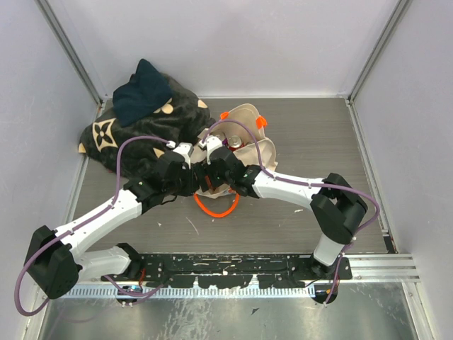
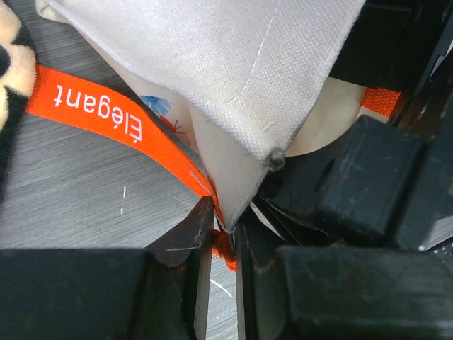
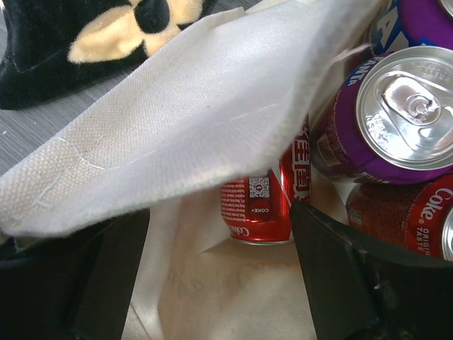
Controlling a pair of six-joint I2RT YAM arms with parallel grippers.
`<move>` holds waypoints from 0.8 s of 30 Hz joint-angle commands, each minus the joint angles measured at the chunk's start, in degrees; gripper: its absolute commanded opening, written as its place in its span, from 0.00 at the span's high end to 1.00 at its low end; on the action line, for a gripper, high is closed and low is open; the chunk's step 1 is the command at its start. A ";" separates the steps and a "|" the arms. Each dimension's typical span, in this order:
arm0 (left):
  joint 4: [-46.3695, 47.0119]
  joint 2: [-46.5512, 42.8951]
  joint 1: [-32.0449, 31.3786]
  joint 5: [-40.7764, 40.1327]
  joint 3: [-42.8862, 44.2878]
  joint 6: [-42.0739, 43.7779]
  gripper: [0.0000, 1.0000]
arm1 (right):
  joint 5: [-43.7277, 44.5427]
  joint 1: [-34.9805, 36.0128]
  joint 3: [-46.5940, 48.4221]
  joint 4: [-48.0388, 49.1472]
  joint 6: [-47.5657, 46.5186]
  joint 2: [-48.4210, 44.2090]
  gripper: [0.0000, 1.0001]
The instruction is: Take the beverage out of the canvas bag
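Your left claw (image 2: 221,237) pinches bag (image 2: 241,78) rim and strap (image 2: 92,113); right claw (image 3: 219,297) spread inside (sagging canvas overhangs Coke can (image 3: 258,205)); blanket (image 1: 134,134) just beside.

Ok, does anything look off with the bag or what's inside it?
The canvas bag sags: one wall droops across its mouth, half hiding a red can. Inside, the cans are jumbled, a purple can showing its top, the red one its side.
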 commanded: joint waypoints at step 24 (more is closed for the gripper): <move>-1.92 0.73 -0.41 1.48 0.15 -0.32 0.77 | 0.46 -2.95 3.05 -9.89 2.64 15.08 0.15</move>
